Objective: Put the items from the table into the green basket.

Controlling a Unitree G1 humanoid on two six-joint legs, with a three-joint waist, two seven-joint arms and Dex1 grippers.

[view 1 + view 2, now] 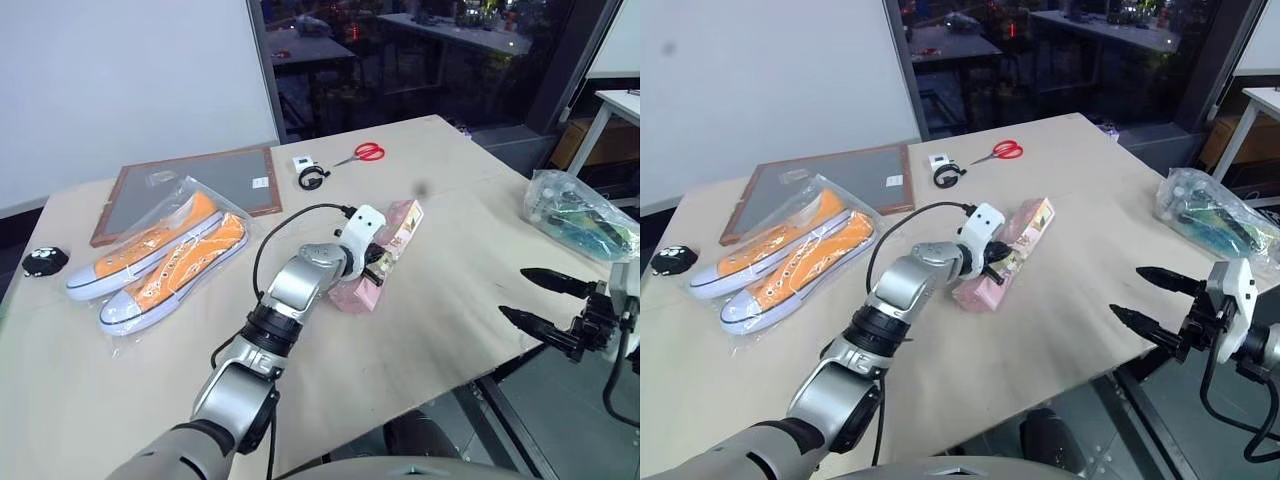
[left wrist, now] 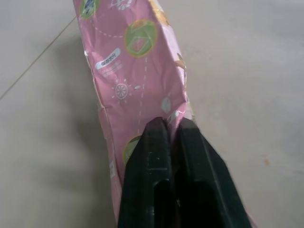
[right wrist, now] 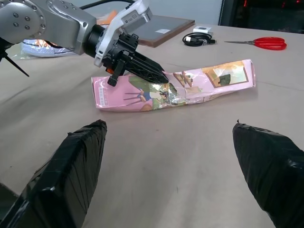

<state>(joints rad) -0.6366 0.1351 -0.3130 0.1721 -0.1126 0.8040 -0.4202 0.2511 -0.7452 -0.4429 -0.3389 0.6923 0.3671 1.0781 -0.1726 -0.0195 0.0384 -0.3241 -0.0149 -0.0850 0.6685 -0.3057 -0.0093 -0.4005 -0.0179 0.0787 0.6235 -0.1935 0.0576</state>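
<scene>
Pink, crinkled film with printed pictures: the long soft pack (image 3: 175, 90) lies flat on the pale wooden table (image 1: 430, 300), about mid-table, its far end angled toward the red scissors (image 1: 362, 153). The left gripper (image 3: 159, 76) comes down onto the pack's middle from the near-left, and the two black fingers (image 2: 156, 156) are pressed together with their tips pinching a fold of the pink film; in the left wrist view the pack creases and narrows right where the tips meet. Whether the pack is lifted at all cannot be told; its two ends rest on the wood.

The right gripper (image 1: 1150, 300) hangs over the table's near-right edge, well apart from the pack, its pointed fingers spread wide with nothing between them.

Farther out, a pair of orange sneakers in a clear bag (image 1: 160, 255) lies to the left, a framed dark board (image 1: 200, 185) behind them, and a small black object (image 1: 44, 261) at the far-left edge. A coiled black cable (image 1: 312, 178) sits near the scissors. A clear bag of mixed goods (image 1: 580, 215) rests at the right edge, its contents hard to make out.
</scene>
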